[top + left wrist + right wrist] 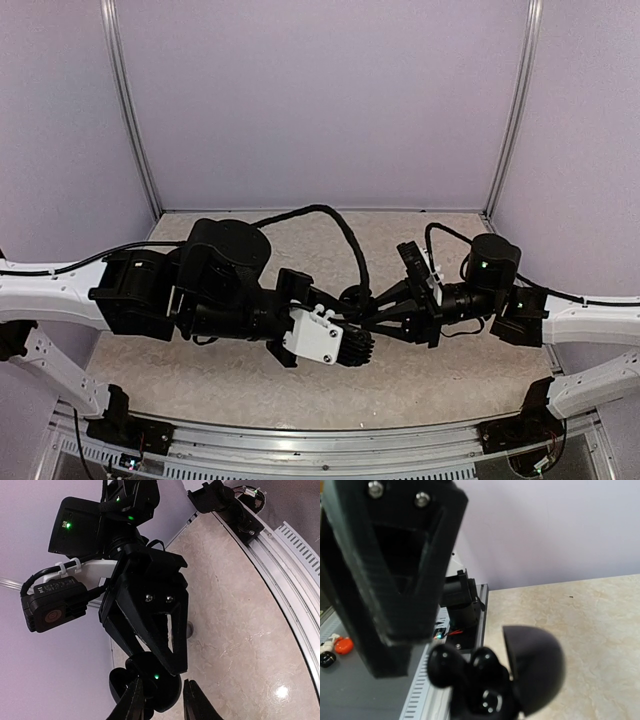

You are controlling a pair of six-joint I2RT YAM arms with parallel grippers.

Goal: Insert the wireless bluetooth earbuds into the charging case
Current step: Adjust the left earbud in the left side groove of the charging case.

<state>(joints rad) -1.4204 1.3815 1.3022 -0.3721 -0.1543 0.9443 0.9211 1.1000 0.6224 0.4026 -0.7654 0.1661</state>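
1. Two black earbuds [445, 666] sit side by side in the open charging case [485, 702], whose domed lid [535, 672] is swung back.
2. The case is held off the tabletop [240, 630], mid-table where the two arms meet, pinched at the tips of the right fingers [165, 650], which are closed tight on it.
3. The left fingers [132, 702] stand a little apart, their tips flanking the case's edge; whether they touch it I cannot tell.
4. A small silvery-grey shape shows against the tabletop, half hidden behind the right fingers.
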